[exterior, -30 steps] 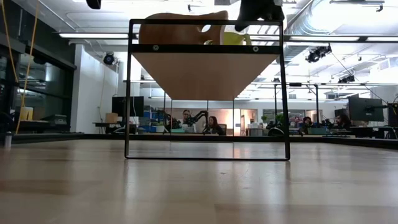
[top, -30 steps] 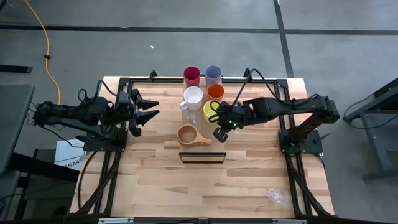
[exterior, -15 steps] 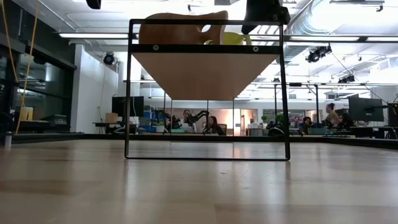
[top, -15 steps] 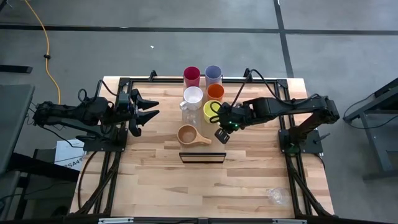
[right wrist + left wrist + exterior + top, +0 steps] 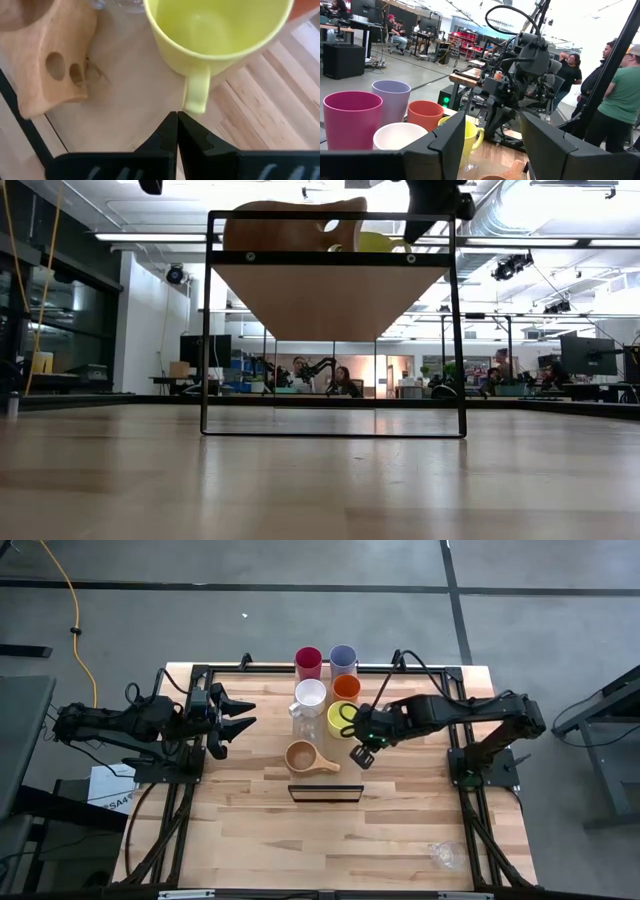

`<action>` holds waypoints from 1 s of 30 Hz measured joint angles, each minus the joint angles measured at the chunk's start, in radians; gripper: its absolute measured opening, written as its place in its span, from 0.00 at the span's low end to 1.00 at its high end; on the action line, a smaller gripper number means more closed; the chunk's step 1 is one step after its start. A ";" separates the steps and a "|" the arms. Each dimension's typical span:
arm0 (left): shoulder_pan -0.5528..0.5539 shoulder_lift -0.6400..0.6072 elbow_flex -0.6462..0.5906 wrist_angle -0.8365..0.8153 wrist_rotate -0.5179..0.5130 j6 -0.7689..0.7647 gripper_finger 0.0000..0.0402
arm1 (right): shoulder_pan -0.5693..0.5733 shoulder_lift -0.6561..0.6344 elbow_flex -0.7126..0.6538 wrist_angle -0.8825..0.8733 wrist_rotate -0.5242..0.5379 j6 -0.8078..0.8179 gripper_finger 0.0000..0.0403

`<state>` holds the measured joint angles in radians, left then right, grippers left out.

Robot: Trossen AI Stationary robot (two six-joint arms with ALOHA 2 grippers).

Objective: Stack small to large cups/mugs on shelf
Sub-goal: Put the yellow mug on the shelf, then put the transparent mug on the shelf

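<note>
At the table's middle, the yellow mug (image 5: 340,718) sits among clustered cups; right gripper (image 5: 360,754) hovers just beside its handle, fingers pressed together, empty. Left gripper (image 5: 232,722) waits spread apart near the left edge. Front half mostly bare.

A yellow cable (image 5: 68,602) trails across the grey floor (image 5: 520,565).

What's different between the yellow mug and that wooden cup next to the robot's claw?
The yellow mug is glossy yellow with a looped handle; the wooden cup is brown, and its flat handle has two finger holes. In the high view the yellow mug stands in the cluster beside the orange tumbler, while the wooden cup stands apart, nearer the shelf's front edge. The right gripper, shut and empty, hangs close to the yellow mug's handle. Both stand upright and look empty.
</note>
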<state>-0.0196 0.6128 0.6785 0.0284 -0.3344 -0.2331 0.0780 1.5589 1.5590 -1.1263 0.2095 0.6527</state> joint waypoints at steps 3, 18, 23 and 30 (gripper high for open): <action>0.000 0.000 0.000 0.000 0.000 0.000 0.45 | 0.000 0.000 0.012 -0.027 0.000 -0.005 0.00; 0.000 0.000 0.000 0.027 0.010 -0.001 0.45 | 0.186 -0.296 -0.249 0.050 -0.108 -0.139 0.00; 0.000 0.000 0.000 0.027 -0.022 -0.010 0.45 | 0.291 -0.552 -0.559 0.370 -0.043 0.001 0.00; 0.000 0.000 0.000 0.031 -0.059 -0.166 0.45 | 0.239 -0.788 -0.869 0.979 0.028 -0.112 0.00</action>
<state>-0.0196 0.6128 0.6781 0.0590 -0.3934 -0.3987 0.3174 0.7712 0.6902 -0.1468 0.2378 0.5404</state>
